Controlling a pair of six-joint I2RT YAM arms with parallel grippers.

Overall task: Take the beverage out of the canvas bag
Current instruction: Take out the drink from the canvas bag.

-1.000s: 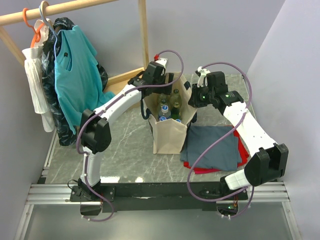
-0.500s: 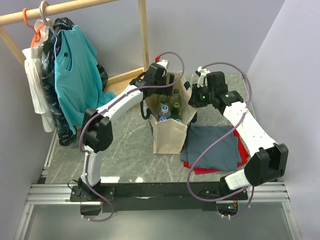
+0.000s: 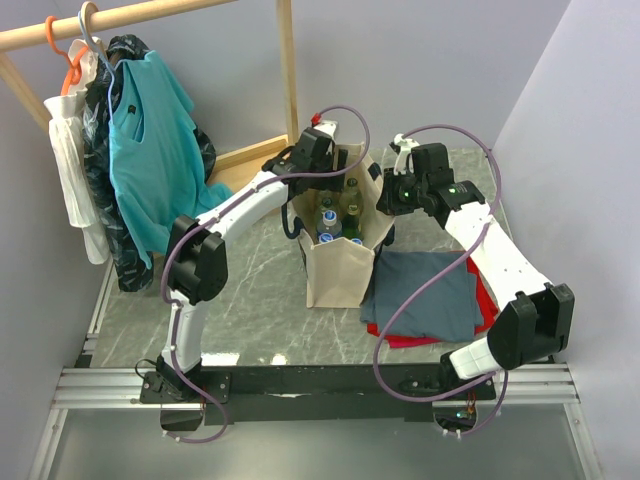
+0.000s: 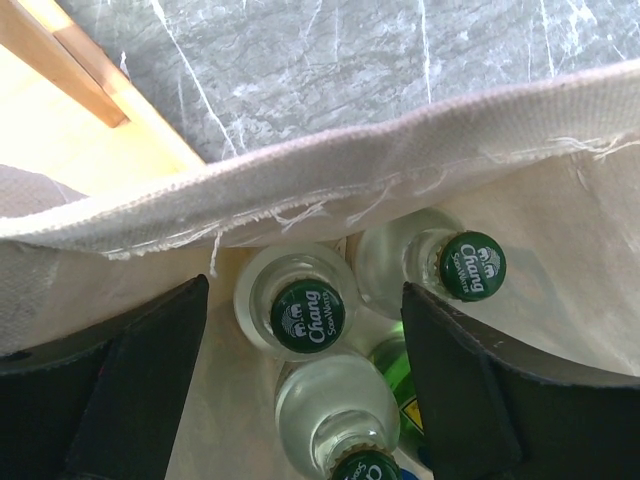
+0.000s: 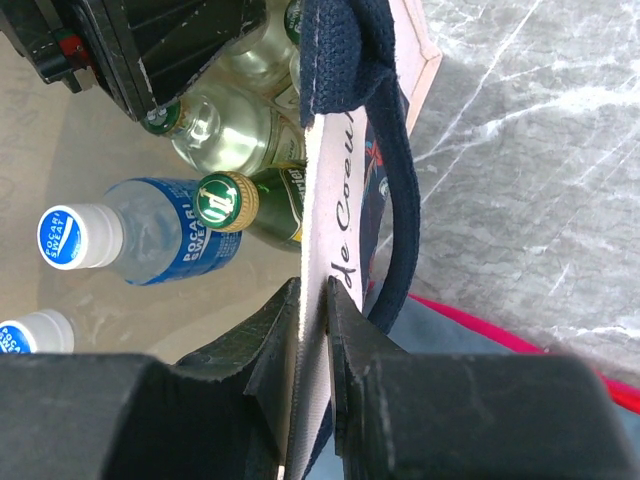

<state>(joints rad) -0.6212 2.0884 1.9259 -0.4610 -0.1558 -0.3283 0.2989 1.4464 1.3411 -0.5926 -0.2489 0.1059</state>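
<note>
Since a second ago the left arm's elbow has swung slightly rightward and the left hand [image 3: 318,175] has edged further over the far rim of the tall boxy beige canvas bag [image 3: 338,272]. The right arm looks unchanged. From above, the bag stands upright on the grey marbled desk [image 3: 250,300], its mouth open upward, with a folded grey-blue cloth [image 3: 425,295] just beside it.

The left wrist view alone shows that hand [image 4: 300,300] released. Its black fingers [image 4: 140,380] are spread either side of a clear glass bottle with a green cap [image 4: 308,316], touching neither side. The bottle stands upright, long axis vertical and cap up, just inside the bag's frayed rim [image 4: 330,180].

Only the right wrist view shows the right hand [image 5: 315,300] clenched on the bag's wall [image 5: 322,200], beside a dark navy handle [image 5: 400,230]. A blue-labelled plastic bottle [image 5: 160,240] and a gold-capped green bottle [image 5: 228,200] stand inside.
</note>
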